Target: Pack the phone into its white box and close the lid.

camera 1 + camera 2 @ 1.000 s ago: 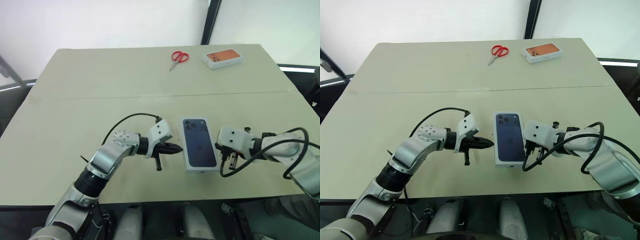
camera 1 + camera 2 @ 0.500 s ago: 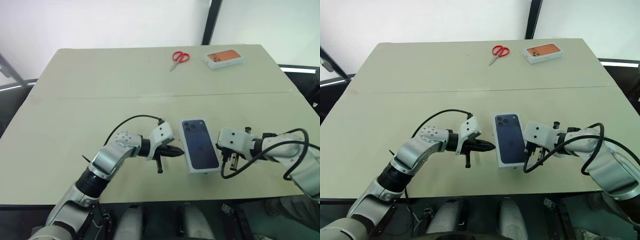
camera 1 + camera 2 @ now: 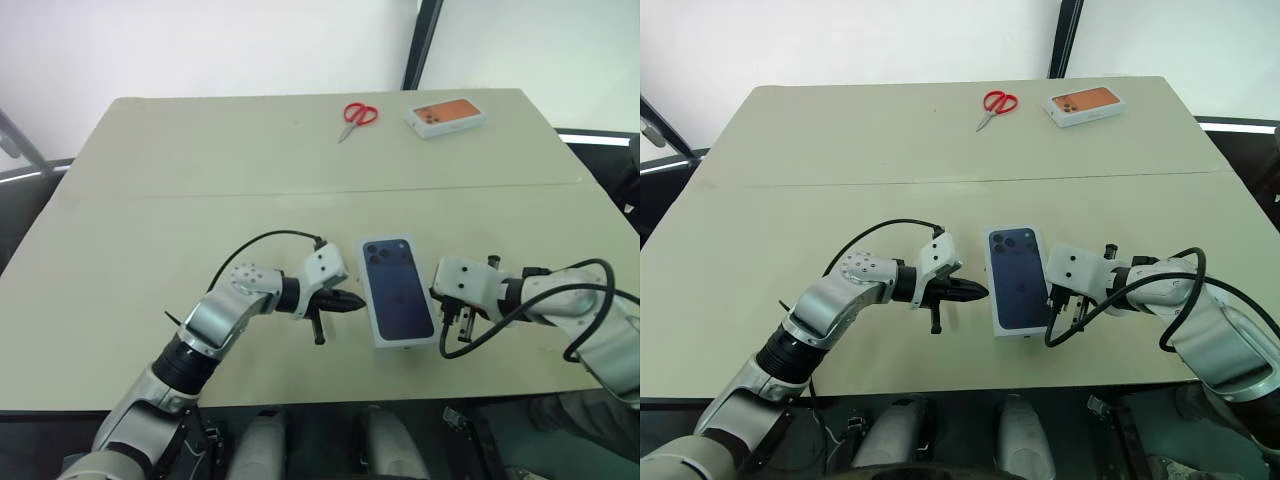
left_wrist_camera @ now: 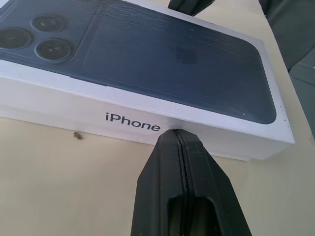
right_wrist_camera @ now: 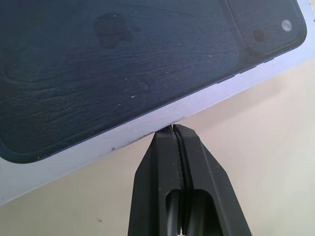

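Closed white cardboard phone box: the lid (image 3: 398, 290), shallow and white with a dark blue phone printed on top, sits fully over the tray and lies flat on the beige table (image 3: 200, 180), near its front edge, between the two arms. The phone itself cannot be seen.

Left gripper (image 4: 176, 135): black fingers pressed together, tips against the lid's long side wall just under the printed "iPhone" lettering.

Right gripper (image 5: 173, 129): fingers also pressed together, tips at the opposite long side wall of the lid.

Far side of the table: red-handled scissors (image 3: 357, 117), and beside them a second white box with an orange phone picture (image 3: 446, 113), both well apart from the arms.
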Robot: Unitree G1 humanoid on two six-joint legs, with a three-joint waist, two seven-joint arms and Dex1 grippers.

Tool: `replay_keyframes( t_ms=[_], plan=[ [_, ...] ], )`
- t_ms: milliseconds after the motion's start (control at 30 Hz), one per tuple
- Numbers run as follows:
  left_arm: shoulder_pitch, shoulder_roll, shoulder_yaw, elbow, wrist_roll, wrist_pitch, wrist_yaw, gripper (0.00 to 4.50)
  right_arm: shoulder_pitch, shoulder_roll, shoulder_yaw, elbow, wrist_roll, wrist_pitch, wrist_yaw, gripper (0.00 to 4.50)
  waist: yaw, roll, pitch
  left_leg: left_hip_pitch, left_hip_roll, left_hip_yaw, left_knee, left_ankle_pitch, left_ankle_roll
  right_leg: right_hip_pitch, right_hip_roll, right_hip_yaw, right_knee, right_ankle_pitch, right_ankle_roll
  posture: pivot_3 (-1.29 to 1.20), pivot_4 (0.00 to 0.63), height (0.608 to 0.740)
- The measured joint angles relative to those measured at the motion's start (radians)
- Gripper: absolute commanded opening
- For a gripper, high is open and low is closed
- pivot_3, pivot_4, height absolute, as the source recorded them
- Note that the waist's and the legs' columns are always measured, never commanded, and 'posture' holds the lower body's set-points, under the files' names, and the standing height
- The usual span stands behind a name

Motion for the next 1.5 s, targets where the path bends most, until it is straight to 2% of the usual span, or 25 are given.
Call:
replay_keyframes(
  t_ms=[133,333,467,600,733,833,1067,1367,1500],
  plan=[
    [-0.001,0.001,0.049,0.0,-0.028,0.007,0.003,0.0,0.024,-0.025,-0.045,0.015,0.002,-0.017,0.013,0.02,0.0,0.0,0.0,0.0,0.0,0.0,0.001,0.0,0.0,0.0,0.0,0.0,0.0,0.0,0.0,0.0,0.15,0.74],
    [-0.067,-0.042,0.229,0.016,-0.125,0.058,0.077,0.0,0.053,-0.036,-0.249,0.05,0.076,-0.022,0.071,0.02,0.005,0.0,0.0,0.0,0.0,-0.001,0.003,0.0,0.001,0.001,0.0,-0.001,0.0,0.0,0.0,0.0,0.15,0.74],
    [-0.154,-0.117,0.22,0.112,-0.081,0.039,0.165,0.0,0.081,-0.02,-0.315,-0.007,0.189,0.024,0.124,0.02,0.018,0.0,0.0,0.0,-0.001,0.0,0.006,-0.003,0.004,0.003,0.0,-0.001,0.0,0.0,0.0,0.0,0.15,0.74],
    [-0.21,-0.183,0.141,0.265,0.0,0.011,0.218,0.0,0.123,0.004,-0.28,-0.098,0.24,0.045,0.125,0.02,0.022,0.0,0.0,0.0,-0.003,0.0,0.007,-0.003,0.005,0.004,0.0,-0.001,0.0,0.0,0.001,0.0,0.15,0.74],
    [-0.305,-0.244,0.085,0.451,0.081,-0.02,0.267,0.0,0.12,0.053,-0.182,-0.129,0.231,0.085,0.049,0.02,0.022,-0.001,0.0,0.0,-0.004,0.0,0.007,-0.003,0.005,0.004,0.0,-0.001,0.0,0.0,0.001,0.0,0.15,0.74],
    [-0.325,-0.262,0.081,0.521,0.108,-0.057,0.277,0.0,0.121,0.056,-0.142,-0.13,0.209,0.109,0.004,0.02,0.021,-0.001,0.0,0.0,-0.003,-0.001,0.007,-0.003,0.006,0.004,0.0,-0.001,0.0,-0.001,0.002,0.0,0.15,0.74],
    [-0.341,-0.272,0.082,0.566,0.125,-0.085,0.275,0.0,0.119,0.056,-0.102,-0.123,0.178,0.113,-0.048,0.02,0.021,-0.001,-0.001,0.001,-0.003,-0.001,0.007,-0.003,0.006,0.006,-0.001,-0.001,0.0,-0.001,0.002,0.0,0.15,0.74],
    [-0.276,-0.255,0.082,0.485,0.126,-0.074,0.251,0.0,0.17,0.021,-0.073,-0.137,0.123,0.055,-0.05,0.02,0.023,-0.005,-0.005,0.004,-0.002,-0.001,0.007,-0.004,0.007,0.009,-0.001,-0.001,-0.001,-0.001,0.003,0.0,0.15,0.74],
    [-0.248,-0.251,0.118,0.468,0.116,-0.095,0.26,0.0,0.149,0.066,-0.079,-0.124,0.124,0.056,-0.063,0.02,0.019,-0.007,-0.006,0.005,-0.001,-0.001,0.007,-0.004,0.007,0.009,-0.001,-0.001,0.0,-0.001,0.003,0.0,0.15,0.74]
  ],
)
